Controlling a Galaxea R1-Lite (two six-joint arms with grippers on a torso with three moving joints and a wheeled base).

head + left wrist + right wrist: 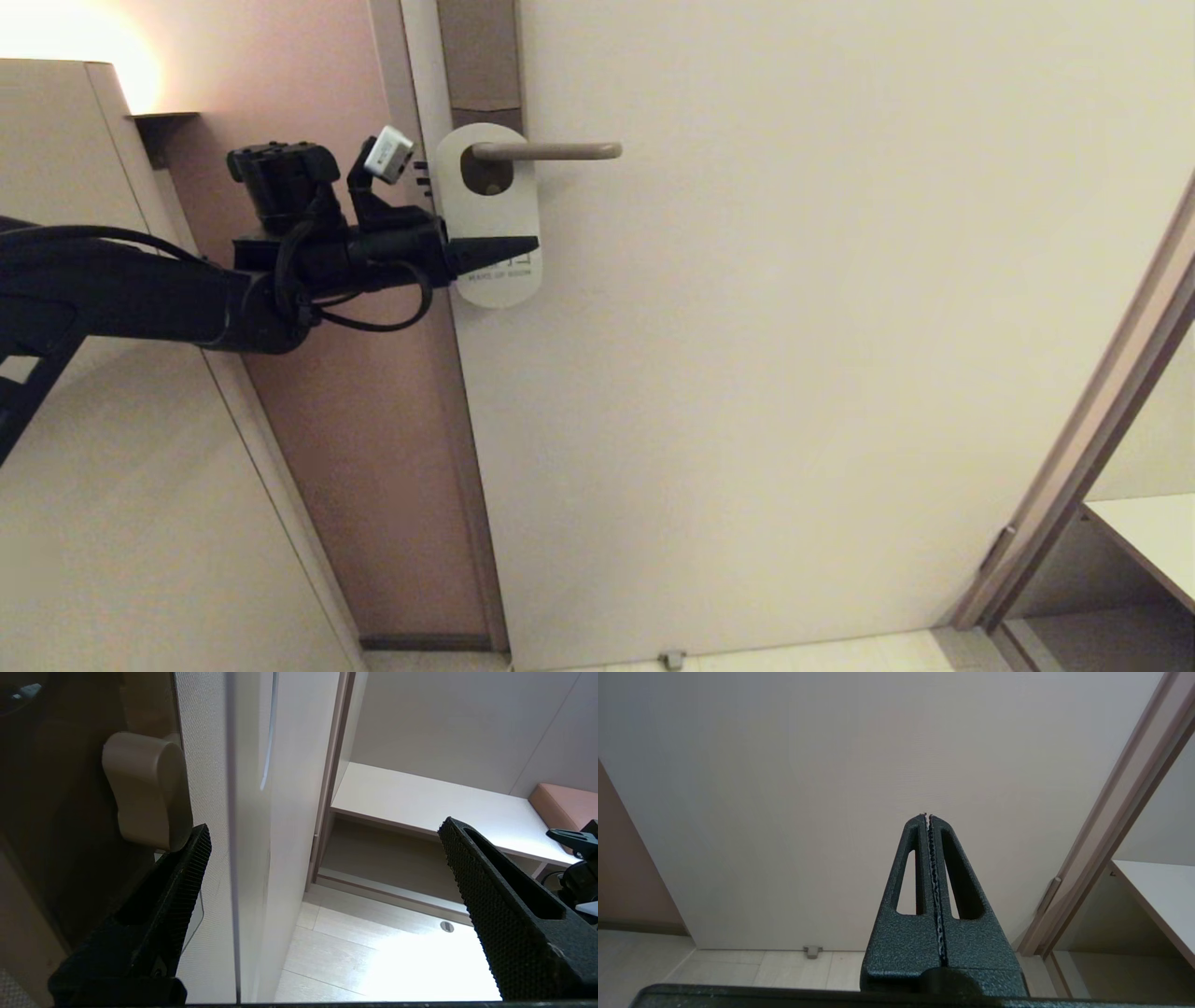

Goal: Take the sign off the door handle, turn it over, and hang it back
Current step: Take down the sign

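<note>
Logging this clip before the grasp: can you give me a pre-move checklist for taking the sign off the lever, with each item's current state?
1. White rounded card sign hangs on the slim beige metal door handle: ok.
2. White side faces out: ok.
3. Left hand is at the sign's lower half: ok.
4. Left hand is open, seen in the wrist view: ok.
5. Sign's edge lies between the fingers: cannot tell.
6. Right hand is shut, away from the sign: ok.

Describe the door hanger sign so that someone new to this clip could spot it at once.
Find the pale door and follow its left edge up to the slim horizontal door handle. The sign hangs from that lever through an oval hole, with the left gripper across its lower part. It is the only flat, white, round-ended card there, with small print near the bottom.
</note>
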